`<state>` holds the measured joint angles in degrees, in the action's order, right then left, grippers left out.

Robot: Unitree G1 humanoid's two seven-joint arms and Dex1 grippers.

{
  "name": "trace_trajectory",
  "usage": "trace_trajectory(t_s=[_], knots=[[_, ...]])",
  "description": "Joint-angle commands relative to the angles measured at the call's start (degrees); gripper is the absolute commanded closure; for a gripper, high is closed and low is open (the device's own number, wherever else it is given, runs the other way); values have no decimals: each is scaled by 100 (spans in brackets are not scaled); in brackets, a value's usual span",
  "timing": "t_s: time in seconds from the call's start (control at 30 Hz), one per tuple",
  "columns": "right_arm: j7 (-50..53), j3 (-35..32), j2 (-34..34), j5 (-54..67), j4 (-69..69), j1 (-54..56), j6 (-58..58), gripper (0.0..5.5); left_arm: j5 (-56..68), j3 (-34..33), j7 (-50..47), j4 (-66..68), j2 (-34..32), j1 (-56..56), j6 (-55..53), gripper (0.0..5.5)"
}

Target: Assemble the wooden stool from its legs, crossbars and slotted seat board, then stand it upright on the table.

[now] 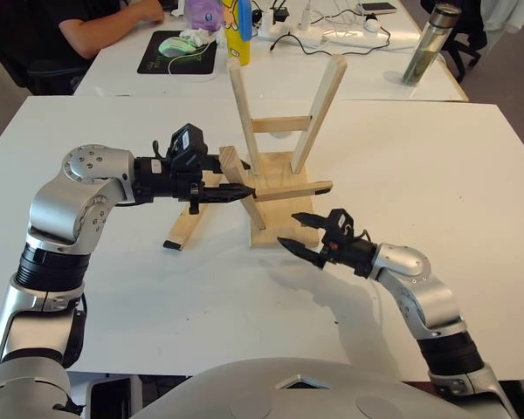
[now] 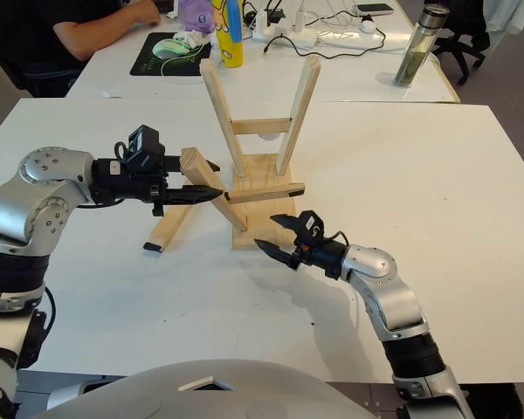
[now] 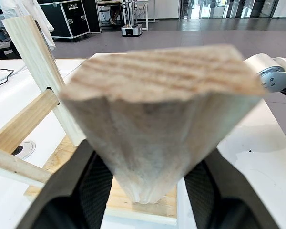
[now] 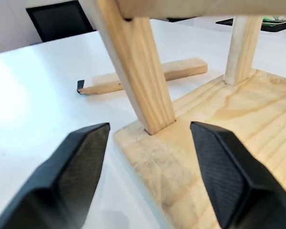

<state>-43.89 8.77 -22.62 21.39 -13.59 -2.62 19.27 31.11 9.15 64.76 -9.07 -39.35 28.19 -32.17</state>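
Spread-fingered right gripper (image 1: 288,229) by seat board (image 1: 278,173); left gripper (image 1: 240,190) on slotted-in leg (image 1: 257,216).

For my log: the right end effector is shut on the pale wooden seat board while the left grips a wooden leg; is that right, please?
No: the right end effector is open beside the pale wooden seat board, as the right wrist view shows. The left end effector does grip a pale wooden leg.

tilted leg (image 1: 257,212) bars seat board (image 1: 279,229)
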Motion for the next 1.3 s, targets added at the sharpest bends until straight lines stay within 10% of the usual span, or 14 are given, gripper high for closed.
trace_trajectory(t_s=[0.03,0.5,0.77,1.0,1.3], knots=[[437,110,229,-301,395,109,64,295,6,393,218,285,128,-154,-441,346],[1014,803,267,-1520,1424,229,-31,516,808,-639,45,178,260,-41,-790,166],[1047,805,198,-1476,1391,105,-46,550,3526,-2674,-819,-609,-298,634,-2348,122],[1156,782,175,-1488,1403,-2,-59,550,3904,-2545,-3372,-842,1019,1367,-1840,214],[1212,984,235,-1574,1505,54,-109,550,3065,-1416,-3635,-1485,1747,679,-1406,359]])
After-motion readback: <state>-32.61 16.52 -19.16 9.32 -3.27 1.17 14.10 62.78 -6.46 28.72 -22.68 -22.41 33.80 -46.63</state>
